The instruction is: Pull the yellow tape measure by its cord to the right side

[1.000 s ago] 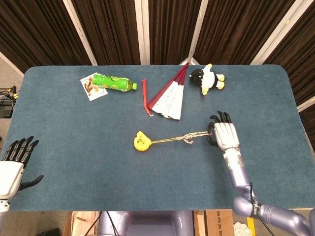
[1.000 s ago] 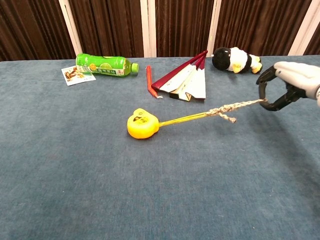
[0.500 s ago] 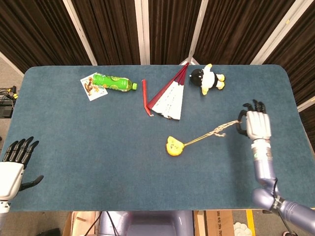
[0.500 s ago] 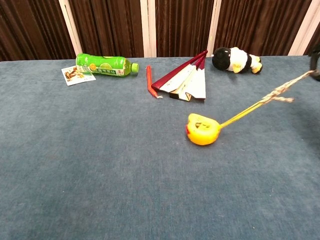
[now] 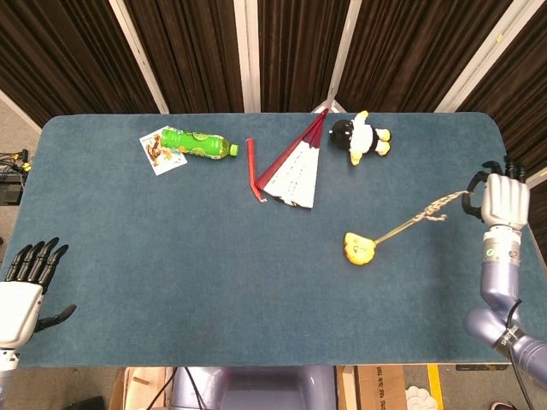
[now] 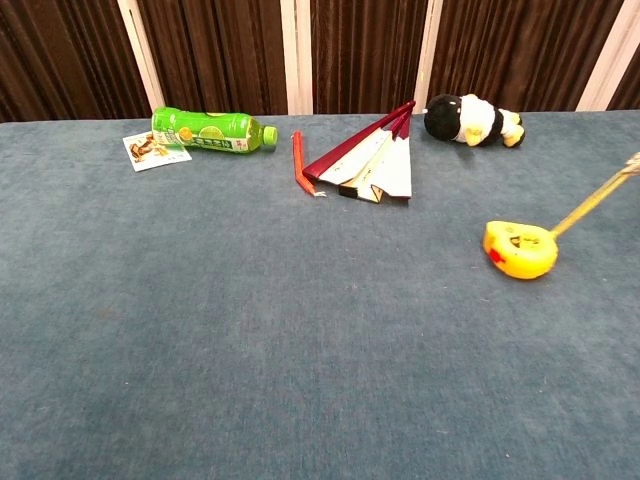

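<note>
The yellow tape measure (image 5: 359, 248) (image 6: 520, 249) lies on the blue table, right of the middle. Its braided cord (image 5: 417, 216) (image 6: 598, 196) runs taut up and to the right from it. My right hand (image 5: 499, 199) grips the cord's end just inside the table's right edge in the head view; the chest view does not show this hand. My left hand (image 5: 24, 285) hangs at the table's near left corner with its fingers spread and nothing in it.
A green bottle (image 5: 197, 143) and a card (image 5: 160, 151) lie at the back left. A red-and-white folding fan (image 5: 293, 166) is spread at the back centre. A penguin plush (image 5: 361, 137) lies beside the fan, on its right.
My right hand has moved rightwards to near the table edge, dragging the tape measure by its cord from the table's middle to the right part. The left hand has stayed still.
</note>
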Motion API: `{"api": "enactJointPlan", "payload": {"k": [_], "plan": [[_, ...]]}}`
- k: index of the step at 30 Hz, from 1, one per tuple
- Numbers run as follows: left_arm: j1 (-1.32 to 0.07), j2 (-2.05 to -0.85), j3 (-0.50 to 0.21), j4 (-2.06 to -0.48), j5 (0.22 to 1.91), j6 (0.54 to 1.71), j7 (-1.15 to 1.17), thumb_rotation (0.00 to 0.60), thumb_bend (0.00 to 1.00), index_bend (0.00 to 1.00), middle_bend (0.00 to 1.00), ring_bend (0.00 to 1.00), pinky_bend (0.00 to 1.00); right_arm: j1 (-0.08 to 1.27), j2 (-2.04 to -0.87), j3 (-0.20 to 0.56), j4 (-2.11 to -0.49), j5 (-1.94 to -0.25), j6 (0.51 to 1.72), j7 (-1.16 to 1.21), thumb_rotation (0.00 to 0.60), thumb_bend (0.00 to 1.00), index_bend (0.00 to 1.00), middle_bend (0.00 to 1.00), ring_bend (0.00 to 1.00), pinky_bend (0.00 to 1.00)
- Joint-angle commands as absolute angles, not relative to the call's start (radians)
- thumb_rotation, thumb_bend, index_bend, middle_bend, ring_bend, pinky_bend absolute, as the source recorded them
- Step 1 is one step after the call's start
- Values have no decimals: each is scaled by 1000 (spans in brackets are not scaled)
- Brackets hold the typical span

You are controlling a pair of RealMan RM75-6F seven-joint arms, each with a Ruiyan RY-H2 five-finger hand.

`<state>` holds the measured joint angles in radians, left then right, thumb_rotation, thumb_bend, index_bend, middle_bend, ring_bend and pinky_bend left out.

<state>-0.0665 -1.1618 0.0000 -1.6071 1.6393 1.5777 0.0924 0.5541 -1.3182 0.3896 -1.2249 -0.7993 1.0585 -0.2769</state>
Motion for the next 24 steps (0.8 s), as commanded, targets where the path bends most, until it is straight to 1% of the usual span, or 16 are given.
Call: {"api": "enactJointPlan", "payload": {"k": [1, 8, 13, 19, 20, 22, 24], "plan": [[-67, -1162, 0, -1607, 1639, 1577, 93, 600, 0, 0, 0, 0, 0, 557, -1311, 403, -1209, -779, 1053, -276, 600, 461, 687, 251, 46, 40], [-66, -1162, 0, -1606, 1640, 1578, 94, 600, 0, 0, 0, 0, 0, 566, -1300, 440, -1162, -714, 1054, -286, 600, 461, 687, 251, 46, 40], [-66, -1162, 0, -1606, 1640, 1578, 94, 600, 0, 0, 0, 0, 0, 570, -1296, 447, -1138, -695, 1049, -291, 600, 461, 687, 251, 46, 40], [-67, -1161, 1, -1606, 1641, 1576, 96, 600, 0, 0, 0, 0, 0, 563, -1298, 437, -1127, -690, 1039, -288, 600, 460, 682, 251, 46, 40], [-67, -1162, 1, -1606, 1641, 1576, 96, 600, 0, 0, 0, 0, 0, 561, -1298, 433, -1128, -693, 1037, -288, 600, 459, 655, 251, 46, 40], [-67, -1162, 1, -1606, 1642, 1576, 97, 600, 0, 0, 0, 0, 0, 557, -1298, 423, -1134, -696, 1032, -291, 600, 460, 523, 241, 44, 40], [-66, -1162, 1, -1606, 1642, 1577, 98, 600, 0, 0, 0, 0, 0, 554, -1297, 414, -1144, -699, 1027, -295, 600, 460, 266, 183, 23, 40]]}}
